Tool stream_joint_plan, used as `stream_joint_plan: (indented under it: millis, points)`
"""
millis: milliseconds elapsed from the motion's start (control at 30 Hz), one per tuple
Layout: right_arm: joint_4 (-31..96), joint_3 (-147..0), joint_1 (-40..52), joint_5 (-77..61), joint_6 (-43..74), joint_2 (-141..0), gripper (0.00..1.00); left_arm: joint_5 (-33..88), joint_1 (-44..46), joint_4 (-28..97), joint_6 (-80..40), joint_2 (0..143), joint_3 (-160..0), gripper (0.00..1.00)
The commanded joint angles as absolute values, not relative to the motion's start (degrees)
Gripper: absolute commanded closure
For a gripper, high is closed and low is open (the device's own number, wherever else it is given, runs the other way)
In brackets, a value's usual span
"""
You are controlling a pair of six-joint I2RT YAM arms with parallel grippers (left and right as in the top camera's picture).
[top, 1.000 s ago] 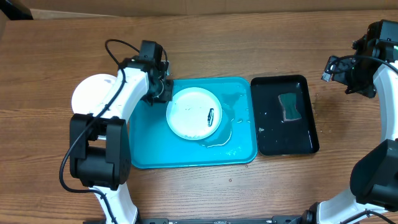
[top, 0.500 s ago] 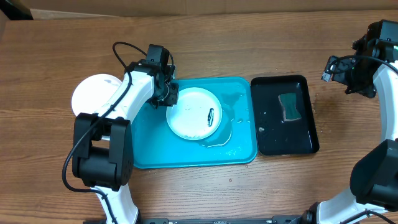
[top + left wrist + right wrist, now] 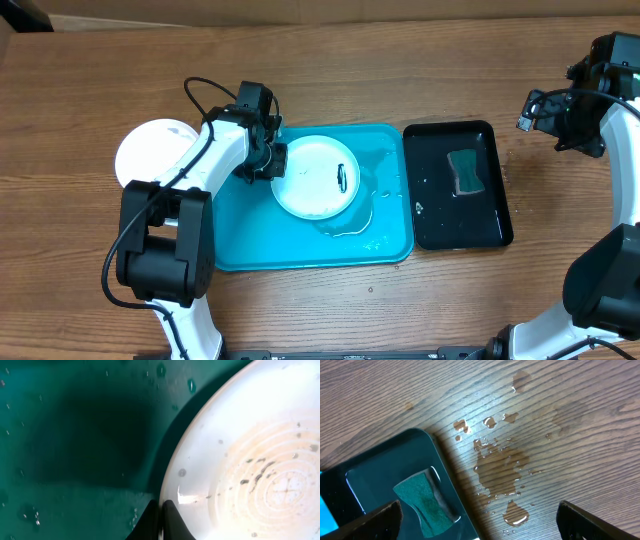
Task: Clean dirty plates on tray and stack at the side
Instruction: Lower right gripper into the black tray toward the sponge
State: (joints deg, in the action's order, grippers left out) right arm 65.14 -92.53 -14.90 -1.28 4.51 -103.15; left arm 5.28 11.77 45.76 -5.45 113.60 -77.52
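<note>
Rim of the white plate (image 3: pixel 315 178), lying just ahead on the turquoise tray (image 3: pixel 250 245), is clamped in the shut left pincer (image 3: pixel 161 521). The right pincer (image 3: pixel 480 525) is held wide open, empty. The plate could be dropped if the wet rim slips.

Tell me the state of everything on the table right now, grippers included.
white plate: on the turquoise tray, dark smear inside.
turquoise tray: wet, holding that one plate.
left gripper: shut on the white plate's rim.
right gripper: open, empty.
black tray: wet, sponge inside.
sponge: lying loose.
side plate: on the table, partly hidden by the left arm.
table: water puddle beside the black tray.
</note>
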Motion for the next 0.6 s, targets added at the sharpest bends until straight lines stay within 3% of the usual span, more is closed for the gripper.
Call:
stream_joint_plan:
  millis: [0,367,567]
  points:
    - [64.8,-92.9,-15.0,-1.4,4.7,-102.9,0.0,6.0,12.3,48.9,-7.1,114.1,-77.4,0.96]
    - [62.6,-92.9,-15.0,-2.1,4.7,-102.9,0.0,6.1,12.4,54.0,-18.8,114.1,-77.4,0.96]
    - [64.6,-92.9,-15.0,-18.8,4.7,-102.9,0.0,9.3,12.4,53.1,-21.1,114.1,-77.4,0.96]
